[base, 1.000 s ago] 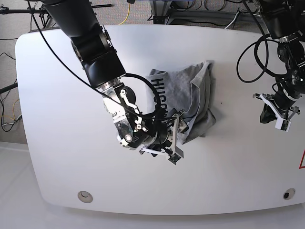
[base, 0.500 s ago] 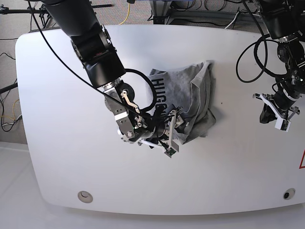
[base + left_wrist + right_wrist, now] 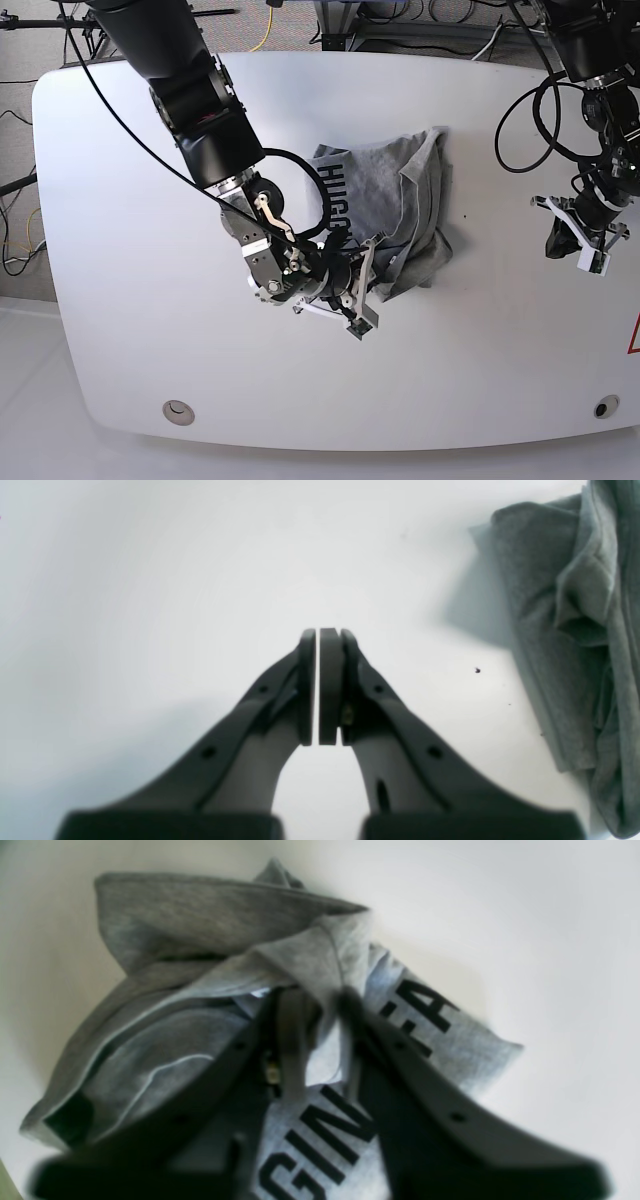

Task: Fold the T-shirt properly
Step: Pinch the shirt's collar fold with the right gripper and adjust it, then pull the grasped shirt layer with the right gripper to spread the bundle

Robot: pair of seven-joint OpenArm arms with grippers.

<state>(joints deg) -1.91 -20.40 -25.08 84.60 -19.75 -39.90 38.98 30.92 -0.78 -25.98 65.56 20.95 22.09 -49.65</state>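
Note:
The light grey T-shirt (image 3: 400,200) lies crumpled in a bunched heap at the middle of the white table (image 3: 130,200), black lettering showing on its left part. My right gripper (image 3: 372,268) is at the heap's front left edge. In the right wrist view the right gripper (image 3: 320,1000) is closed on a raised fold of the T-shirt (image 3: 320,955), with lettering below the fingers (image 3: 292,1040). My left gripper (image 3: 580,242) hangs far to the right, apart from the cloth. In the left wrist view the left gripper (image 3: 319,636) is shut and empty, with the T-shirt (image 3: 575,630) at the frame's right edge.
Black cables (image 3: 530,110) loop off the left arm near the table's back right. Round fittings sit in the table near the front left (image 3: 179,410) and front right (image 3: 603,407) corners. Floor and cables lie beyond the back edge.
My right gripper's wrist has turned and shifted slightly at the shirt's front left edge, lowering and closing on the cloth. The left arm has not moved.

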